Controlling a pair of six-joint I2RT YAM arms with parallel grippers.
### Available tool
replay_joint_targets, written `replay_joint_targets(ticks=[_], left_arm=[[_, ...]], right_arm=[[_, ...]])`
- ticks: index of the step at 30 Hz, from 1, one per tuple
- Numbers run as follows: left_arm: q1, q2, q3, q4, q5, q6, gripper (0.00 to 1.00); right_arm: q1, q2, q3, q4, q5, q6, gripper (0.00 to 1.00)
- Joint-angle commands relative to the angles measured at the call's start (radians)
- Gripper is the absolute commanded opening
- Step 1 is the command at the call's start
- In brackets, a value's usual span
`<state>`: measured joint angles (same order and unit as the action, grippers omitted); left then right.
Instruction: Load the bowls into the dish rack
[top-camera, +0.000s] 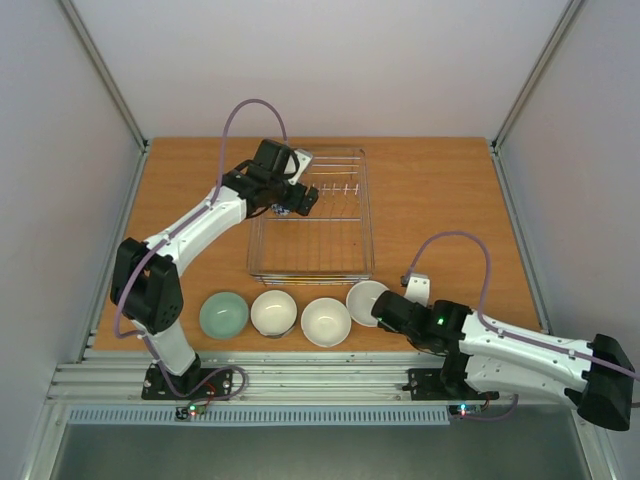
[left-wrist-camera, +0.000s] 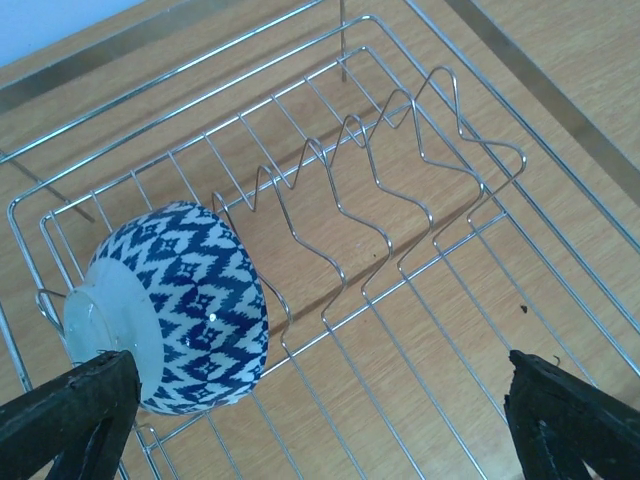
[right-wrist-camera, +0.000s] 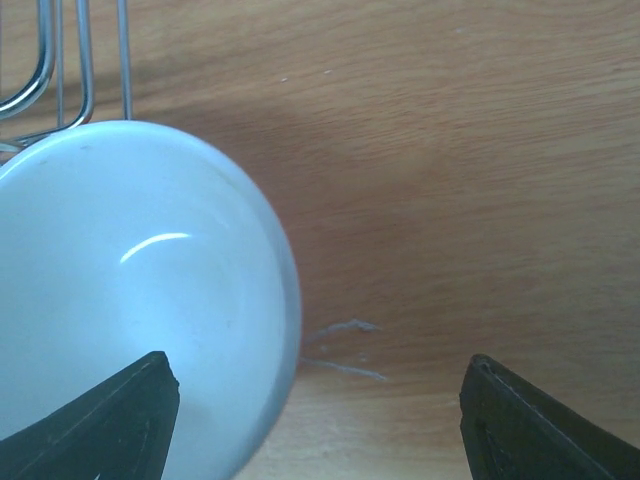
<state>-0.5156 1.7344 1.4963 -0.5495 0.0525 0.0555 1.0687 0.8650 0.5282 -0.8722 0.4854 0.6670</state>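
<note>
The dish rack (top-camera: 330, 235) is a silvery wire basket at mid-table. In the left wrist view a blue-patterned bowl (left-wrist-camera: 175, 305) stands on its side in the rack (left-wrist-camera: 400, 200), at the left end of the tine row. My left gripper (left-wrist-camera: 320, 430) is open around empty rack floor, its left finger (left-wrist-camera: 70, 420) just in front of that bowl's foot. In the top view this gripper (top-camera: 295, 202) hides the bowl. A white bowl (right-wrist-camera: 130, 300) sits upright on the table (top-camera: 366, 297). My right gripper (right-wrist-camera: 320, 420) is open over its rim, the left finger (right-wrist-camera: 100, 425) above the bowl's inside.
A pale green bowl (top-camera: 223, 314) and two white bowls (top-camera: 273, 312) (top-camera: 326, 321) sit in a row on the wooden table (top-camera: 440, 200) in front of the rack. Rack wires (right-wrist-camera: 60, 60) stand just beyond the right gripper's bowl. Grey walls enclose the table.
</note>
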Motion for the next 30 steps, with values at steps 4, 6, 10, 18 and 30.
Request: replay_joint_targets(ticks=[4,6,10,18,30], left_arm=[[0.005,0.005,-0.025,0.019,0.013,-0.007,0.99],[0.004,0.003,-0.025,0.019,0.015,-0.008,0.99],[0.004,-0.002,-0.029,0.020,0.016,-0.008,0.99],[0.003,0.006,-0.034,0.026,0.009,-0.002,0.99],[0.004,0.008,-0.034,0.026,0.010,-0.002,0.99]], right_arm=[[-0.040,0.089,-0.060,0.196,-0.052,-0.014,0.67],[-0.047,0.115,-0.072,0.218,-0.061,-0.015,0.61],[-0.049,0.147,-0.084,0.237,-0.060,-0.007,0.48],[-0.049,0.150,-0.094,0.240,-0.047,0.009,0.17],[-0.049,0.021,-0.068,0.019,0.060,0.087,0.01]])
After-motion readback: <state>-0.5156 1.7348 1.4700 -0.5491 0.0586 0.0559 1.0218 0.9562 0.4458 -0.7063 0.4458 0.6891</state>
